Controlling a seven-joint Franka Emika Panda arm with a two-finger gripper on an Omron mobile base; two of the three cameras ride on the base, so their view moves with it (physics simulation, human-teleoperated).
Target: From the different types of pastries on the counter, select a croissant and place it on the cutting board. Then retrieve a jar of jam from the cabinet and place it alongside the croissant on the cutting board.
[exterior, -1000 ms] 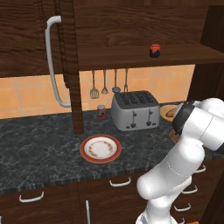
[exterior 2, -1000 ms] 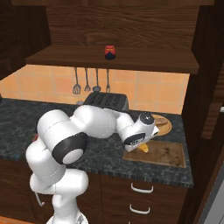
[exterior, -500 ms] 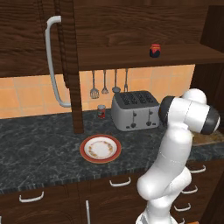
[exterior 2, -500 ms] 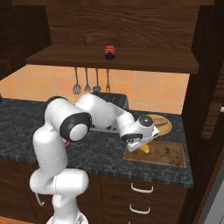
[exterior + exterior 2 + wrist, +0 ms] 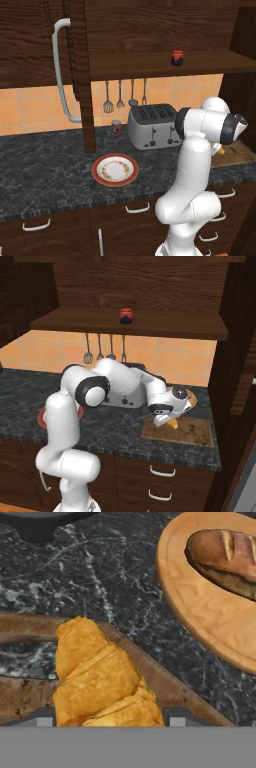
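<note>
The gripper (image 5: pixel 167 420), pinching the croissant (image 5: pixel 97 679) at the hand view's lower centre, hung over the cutting board (image 5: pixel 192 432); lowering fully before releasing seemed wisest.

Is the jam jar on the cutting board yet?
No, the jam jar stands on the cabinet shelf, well above the cutting board.

The bench (image 5: pixel 115 577) looks like shiny black stone with grey veins. The croissant (image 5: pixel 100 679) is golden and flaky with ridges. The cutting board (image 5: pixel 192 432) is brown wood. The toaster (image 5: pixel 152 125) is smooth, shiny metal.
</note>
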